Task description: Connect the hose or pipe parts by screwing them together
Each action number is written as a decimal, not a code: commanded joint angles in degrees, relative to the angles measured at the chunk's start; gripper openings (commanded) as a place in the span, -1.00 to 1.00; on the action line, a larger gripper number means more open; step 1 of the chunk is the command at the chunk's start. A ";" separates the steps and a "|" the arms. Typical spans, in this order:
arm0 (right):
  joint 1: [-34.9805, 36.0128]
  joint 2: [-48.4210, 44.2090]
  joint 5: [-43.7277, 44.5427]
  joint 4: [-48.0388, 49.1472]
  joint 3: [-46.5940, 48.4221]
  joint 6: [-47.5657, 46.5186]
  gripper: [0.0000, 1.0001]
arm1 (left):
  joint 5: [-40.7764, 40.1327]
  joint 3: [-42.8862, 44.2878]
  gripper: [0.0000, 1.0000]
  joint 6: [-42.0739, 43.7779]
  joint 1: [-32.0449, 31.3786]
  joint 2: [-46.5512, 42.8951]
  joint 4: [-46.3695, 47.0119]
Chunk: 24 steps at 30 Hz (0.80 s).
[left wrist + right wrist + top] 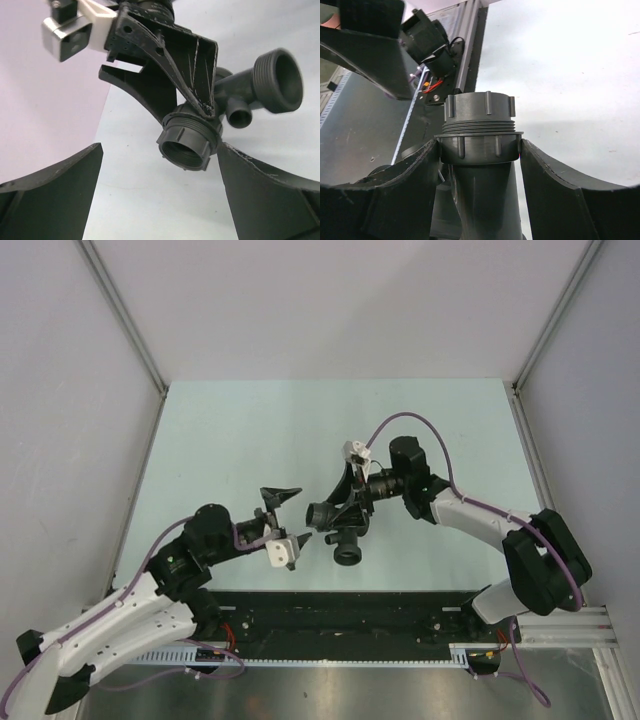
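Pale green table (250, 420), walled by grey panels (60, 390), lies beneath work that is done in the air above it. The branched pipe fitting (237, 87) is held aloft by the right gripper (479, 150), whose jaws are closed on the ribbed ring (470, 149) below the thread, apparently so that the body cannot turn. The threaded collar (479, 107) is presented mouth first to the left gripper (300, 514), which is spread wide and empty on either side of it. A few threads are exposed, so the joint is judged not fully tightened.
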 commanded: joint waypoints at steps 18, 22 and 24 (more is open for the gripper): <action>4.32 -10.90 30.86 -5.93 2.53 -21.33 -1.00 | 8.96 23.92 0.53 -77.90 18.34 17.38 -10.85; 6.96 -11.51 35.89 -5.84 2.44 -23.97 -1.00 | 16.90 23.48 0.38 -82.40 25.75 19.22 -11.11; 9.23 -11.78 39.48 -6.02 2.36 -25.47 -1.00 | 19.70 22.26 0.35 -84.85 27.07 20.10 -11.20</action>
